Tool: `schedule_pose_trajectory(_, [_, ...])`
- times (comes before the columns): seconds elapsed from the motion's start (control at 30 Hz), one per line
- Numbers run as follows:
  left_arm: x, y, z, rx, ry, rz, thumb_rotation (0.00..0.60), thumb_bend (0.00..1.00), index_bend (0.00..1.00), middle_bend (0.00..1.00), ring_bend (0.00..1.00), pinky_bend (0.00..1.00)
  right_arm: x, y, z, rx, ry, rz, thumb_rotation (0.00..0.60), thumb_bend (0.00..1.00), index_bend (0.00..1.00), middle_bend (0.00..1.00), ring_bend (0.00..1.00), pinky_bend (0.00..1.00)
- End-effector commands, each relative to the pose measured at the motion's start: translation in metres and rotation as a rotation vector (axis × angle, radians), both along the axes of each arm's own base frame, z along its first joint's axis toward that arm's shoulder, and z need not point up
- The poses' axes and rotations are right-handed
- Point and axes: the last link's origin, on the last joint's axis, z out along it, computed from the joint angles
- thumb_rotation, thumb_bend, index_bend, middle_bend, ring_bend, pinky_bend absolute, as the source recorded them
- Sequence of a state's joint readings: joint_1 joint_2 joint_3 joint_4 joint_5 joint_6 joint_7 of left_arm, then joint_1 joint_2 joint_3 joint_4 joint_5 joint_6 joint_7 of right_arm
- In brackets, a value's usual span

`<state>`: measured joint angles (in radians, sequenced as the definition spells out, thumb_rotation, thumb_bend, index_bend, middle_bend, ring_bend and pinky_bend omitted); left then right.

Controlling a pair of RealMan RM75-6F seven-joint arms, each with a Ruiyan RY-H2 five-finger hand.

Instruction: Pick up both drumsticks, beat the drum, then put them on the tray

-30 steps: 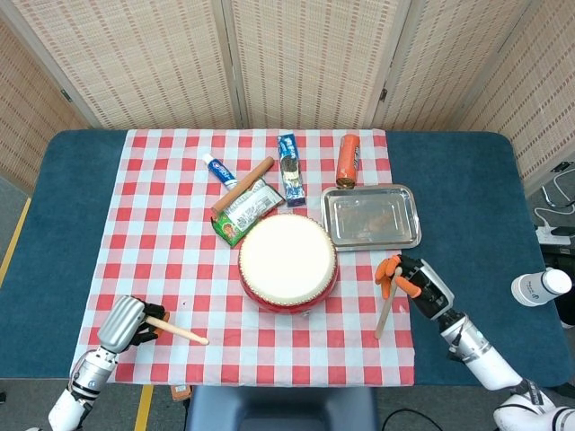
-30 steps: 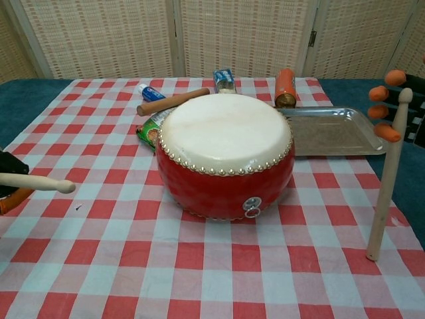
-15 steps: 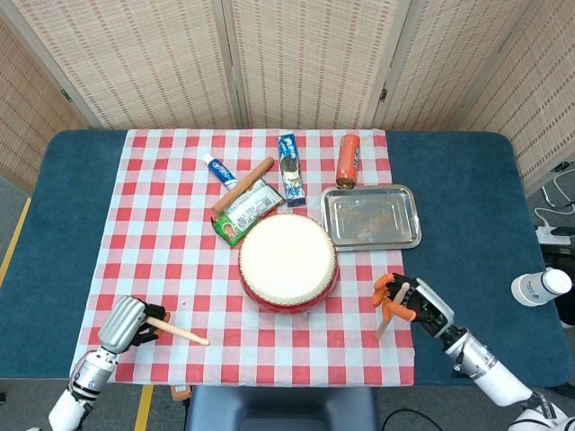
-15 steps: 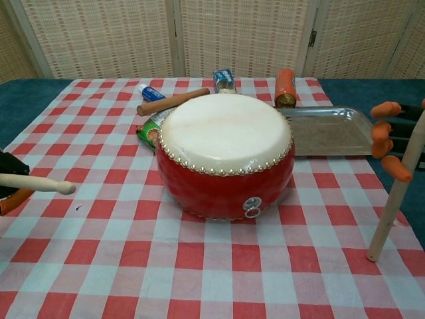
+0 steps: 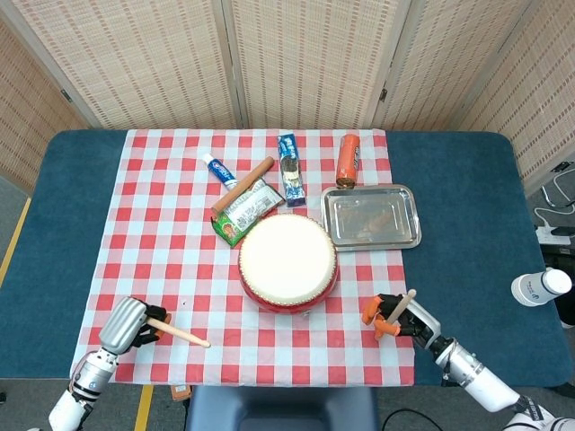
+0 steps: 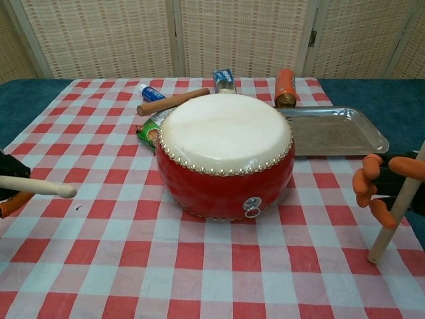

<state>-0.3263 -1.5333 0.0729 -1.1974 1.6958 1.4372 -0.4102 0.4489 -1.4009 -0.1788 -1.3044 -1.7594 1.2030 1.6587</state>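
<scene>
Near front table edge | L hand (image 5: 126, 321) low, grips drumstick (image 5: 184, 334) | R hand (image 5: 395, 321) low, holds 2nd stick (image 6: 397, 207) tip-up

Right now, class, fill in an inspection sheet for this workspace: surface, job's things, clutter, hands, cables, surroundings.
Surface: blue table under a red-checked cloth.
Job's things: drum at centre; empty tray behind and to its right; one drumstick in the left hand, another drumstick in the right hand, butt on the cloth.
Clutter: toothpaste tube, wooden rolling pin, green packet, blue box, orange can.
Hands: left hand grips; right hand, orange-tipped fingers, grips.
Cables: white cable beyond the right edge.
Surroundings: woven screens; white bottle.
</scene>
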Motion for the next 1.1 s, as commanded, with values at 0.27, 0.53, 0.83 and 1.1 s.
schedule_pose_trajectory(0.27, [0.0,0.001,-0.002,-0.007,0.0,0.002,0.6,0.83,0.98,1.0,1.0,1.0,-0.008,0.01,-0.023,0.044,0.078,0.012,0.45,0.15,0.66,0.53,0.48,0.64])
schedule_pose_trajectory(0.53, [-0.001,0.001,-0.003,-0.011,0.0,0.002,0.6,0.83,0.98,1.0,1.0,1.0,-0.007,0.016,-0.039,0.055,0.115,0.032,0.45,0.15,0.75,0.58,0.52,0.64])
schedule_pose_trajectory(0.83, [-0.002,0.001,-0.005,-0.018,-0.003,0.002,0.6,0.83,0.98,1.0,1.0,1.0,0.0,0.018,-0.055,0.045,0.106,-0.013,0.532,0.15,0.99,0.79,0.69,0.67])
schedule_pose_trajectory(1.1, [-0.004,0.001,-0.004,-0.012,-0.007,0.006,0.6,0.83,0.98,1.0,1.0,1.0,0.015,0.015,-0.057,0.047,0.1,-0.026,0.6,0.48,1.0,0.96,0.89,0.84])
